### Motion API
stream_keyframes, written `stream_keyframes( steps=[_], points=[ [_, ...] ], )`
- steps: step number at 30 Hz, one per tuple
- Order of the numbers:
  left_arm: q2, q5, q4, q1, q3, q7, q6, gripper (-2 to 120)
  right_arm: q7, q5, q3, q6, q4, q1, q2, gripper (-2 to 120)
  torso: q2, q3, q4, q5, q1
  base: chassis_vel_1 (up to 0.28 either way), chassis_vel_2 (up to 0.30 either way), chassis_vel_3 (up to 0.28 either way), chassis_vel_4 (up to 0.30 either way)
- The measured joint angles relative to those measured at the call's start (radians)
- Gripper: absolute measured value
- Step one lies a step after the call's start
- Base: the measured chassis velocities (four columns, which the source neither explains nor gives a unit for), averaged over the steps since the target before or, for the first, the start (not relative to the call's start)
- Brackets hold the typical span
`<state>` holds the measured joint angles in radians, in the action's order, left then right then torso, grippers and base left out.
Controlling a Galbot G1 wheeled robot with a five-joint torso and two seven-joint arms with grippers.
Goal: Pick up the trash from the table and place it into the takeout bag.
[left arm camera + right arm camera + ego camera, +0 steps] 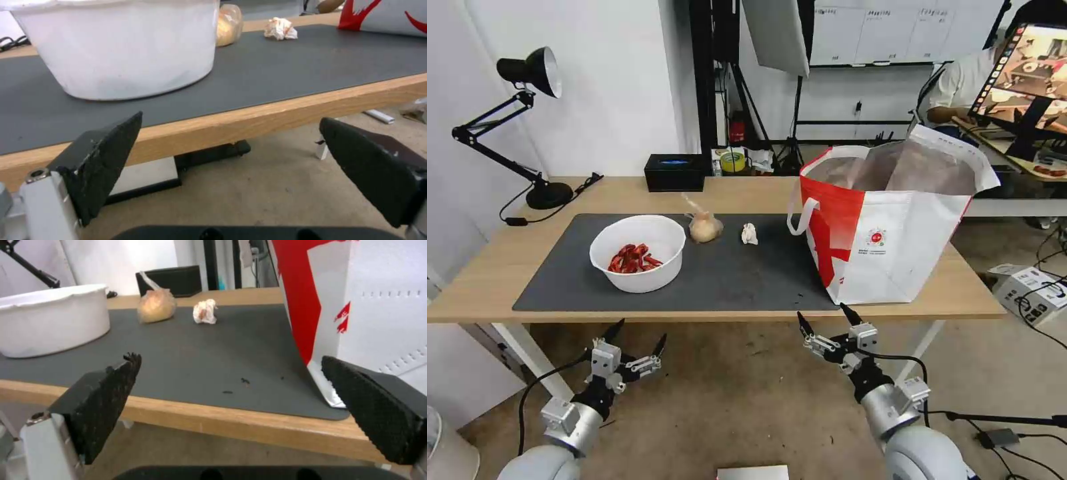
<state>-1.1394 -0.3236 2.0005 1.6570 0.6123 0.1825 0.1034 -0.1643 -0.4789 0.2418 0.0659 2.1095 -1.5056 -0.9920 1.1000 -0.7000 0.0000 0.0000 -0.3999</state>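
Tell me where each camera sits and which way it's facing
Head: high up, looking down over the light-wood table; left pincer and right pincer, both open, below its front edge.
Left wrist: below the edge, facing the white round bowl; black fingers.
Right wrist: facing the red-and-white takeout bag; fingers.
All three share the crumpled white tissue.

Bare mat (pixel 740 277) between bowl (pixel 638 253) and takeout bag (pixel 887 227), tissue (pixel 750 233) behind the gap
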Motion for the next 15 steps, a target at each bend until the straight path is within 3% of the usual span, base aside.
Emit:
stream_keyframes(
  steps=[8, 15],
  points=[
    [-0.007, 0.005, 0.0, 0.003, -0.005, 0.003, 0.004, 100, 0.0, -0.003, -0.028, -0.006, -0.01, 0.018, 0.008, 100, 0.0, 0.0, -0.0001, 0.0, 0.0, 0.0, 0.0, 0.0, 0.0],
    [-0.014, 0.01, -0.001, 0.002, -0.007, 0.003, 0.005, 100, -0.001, -0.028, -0.122, -0.053, -0.026, 0.141, 0.019, 100, 0.0, 0.0, 0.0, 0.0001, 0.0, 0.0, 0.0, 0.0, 0.0]
  ],
)
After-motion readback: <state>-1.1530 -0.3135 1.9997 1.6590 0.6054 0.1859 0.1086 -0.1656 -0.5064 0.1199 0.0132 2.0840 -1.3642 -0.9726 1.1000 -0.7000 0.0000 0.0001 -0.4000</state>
